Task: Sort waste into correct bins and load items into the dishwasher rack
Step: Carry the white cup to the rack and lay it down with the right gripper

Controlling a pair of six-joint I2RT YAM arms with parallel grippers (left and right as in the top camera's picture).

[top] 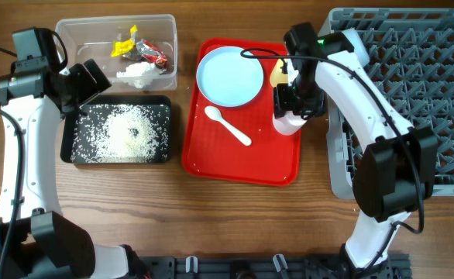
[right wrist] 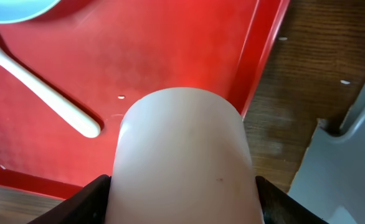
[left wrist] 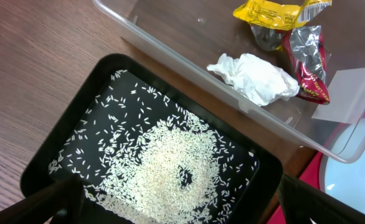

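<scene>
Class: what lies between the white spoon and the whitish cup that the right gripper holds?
Only bare red tray between spoon and cup, shown overhead; the right wrist view adds one tiny white speck.

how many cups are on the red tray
2: whitish cup in the right gripper at the right edge of the red tray; yellow cup beyond it, mostly hidden.

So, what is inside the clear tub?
The clear tub holds a yellow wrapper, a dark red wrapper and a white tissue wad. A greyish piece under the yellow wrapper is mostly covered.
</scene>
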